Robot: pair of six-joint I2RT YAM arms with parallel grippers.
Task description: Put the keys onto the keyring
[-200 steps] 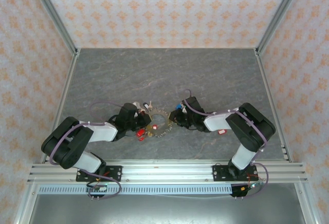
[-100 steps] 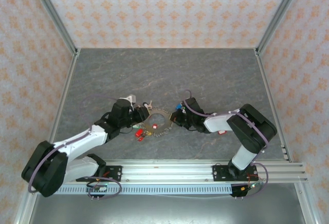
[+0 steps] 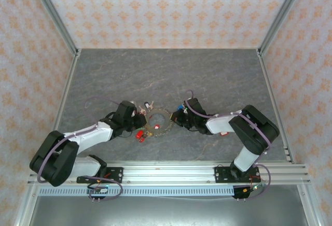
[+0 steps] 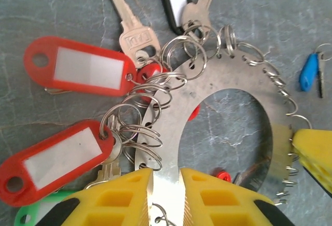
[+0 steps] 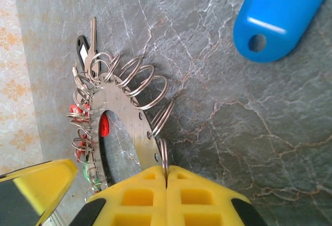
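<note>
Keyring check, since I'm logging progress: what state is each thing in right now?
keyring, flat on the table, gripped at one side.
left gripper, part open across the keyring's band.
right gripper, shut on a split ring at its rim.
red-tagged keys, hooked onto the keyring.
blue tag, loose on the table, off the ring.

blue tag (image 5: 282, 18) cut off, key perhaps hidden
</note>
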